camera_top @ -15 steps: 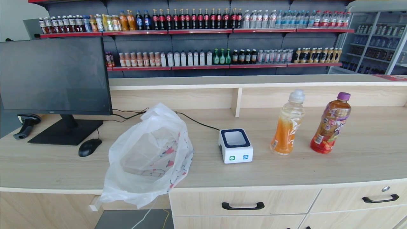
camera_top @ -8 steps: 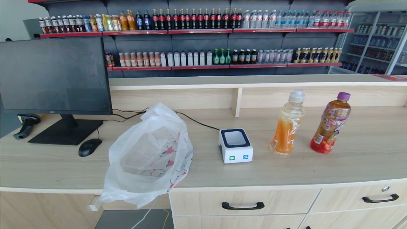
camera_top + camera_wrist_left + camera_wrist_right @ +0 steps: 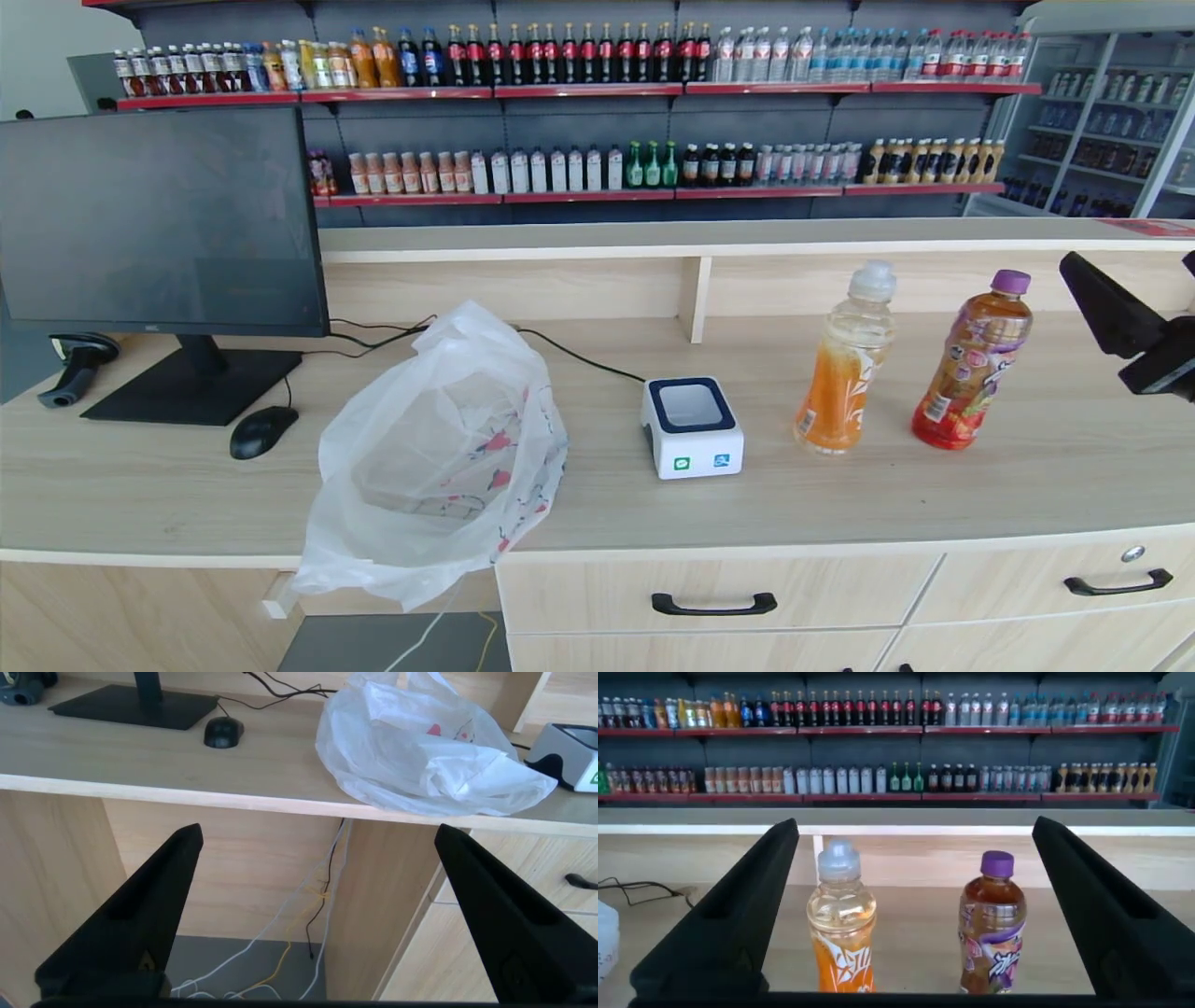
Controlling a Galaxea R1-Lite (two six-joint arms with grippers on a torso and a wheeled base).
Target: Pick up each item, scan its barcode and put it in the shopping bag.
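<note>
Here the counter (image 3: 1027, 485) holds the white shopping bag (image 3: 439, 457), then the orange bottle (image 3: 845, 364) and purple-capped bottle (image 3: 971, 369) standing well to its right, with the small scanner (image 3: 692, 427) between. The left gripper (image 3: 313, 915) and right gripper (image 3: 915, 905) are both wide open, holding nothing

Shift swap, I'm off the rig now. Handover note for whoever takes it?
Left gripper: open, empty, low in front of the counter by the shopping bag.
Right gripper: open, empty, facing both bottles.
Orange drink bottle and purple-capped bottle stand upright to the right of the barcode scanner; bag lies to its left.
Done: nothing bagged.
Left: pick, scan and bag both bottles.
</note>
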